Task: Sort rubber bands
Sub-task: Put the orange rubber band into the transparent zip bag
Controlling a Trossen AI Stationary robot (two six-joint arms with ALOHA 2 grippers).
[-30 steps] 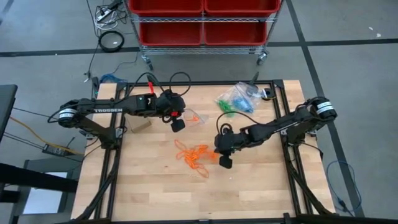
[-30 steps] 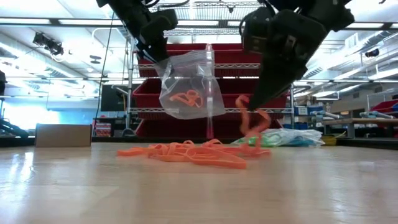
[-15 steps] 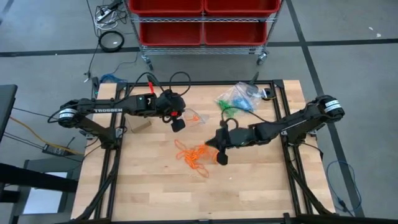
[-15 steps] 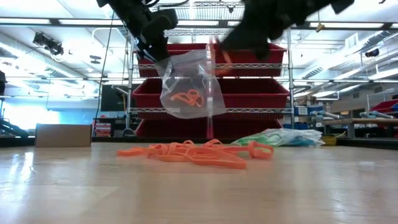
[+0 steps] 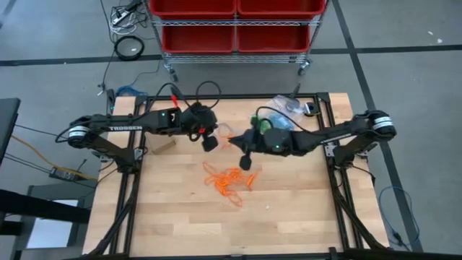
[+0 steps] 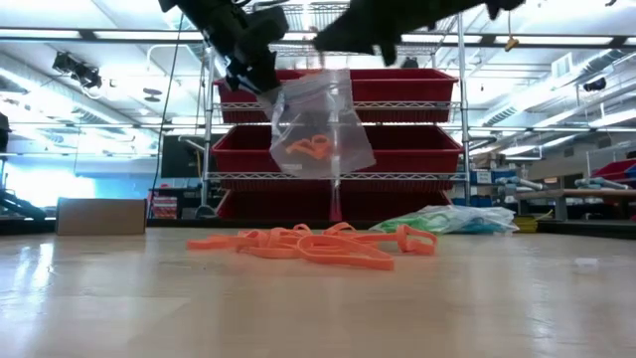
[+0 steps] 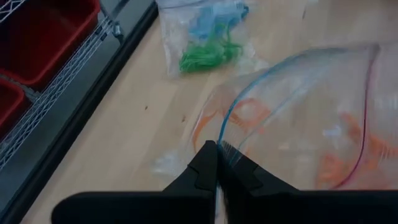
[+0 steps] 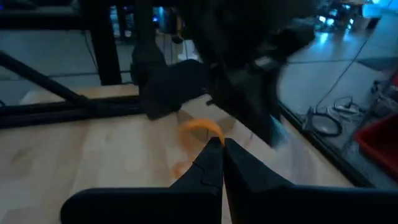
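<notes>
A clear plastic bag (image 6: 320,129) with a few orange rubber bands inside hangs from my left gripper (image 7: 217,163), which is shut on it above the table's middle. My right gripper (image 8: 217,144) is shut on an orange rubber band (image 8: 200,129). It reaches almost level from the right and stands just above the bag's open mouth (image 5: 229,136). A loose pile of orange rubber bands (image 5: 227,180) lies flat on the wooden table (image 5: 180,217) nearer the front. My left gripper pinches the bag's upper rim (image 7: 225,146) at its zip line, between two fingers that slant down from the table's left. The bag hangs below them, clear of the table, its mouth gaping. My right gripper pinches one orange band at its fingertips (image 8: 211,148). Its loop (image 8: 205,127) sticks out ahead, clear of the table.
A second clear bag with green and blue bands (image 5: 278,115) lies at the table's far right. A small cardboard box (image 5: 163,144) sits at the left edge. A wire rack with red bins (image 5: 234,29) stands beyond the far edge.
My right gripper has risen from the orange pile and gone toward the far left. It has tipped up from pointing down to almost level and carries an orange band to the bag's mouth. The bag in my left gripper has tilted slightly.
</notes>
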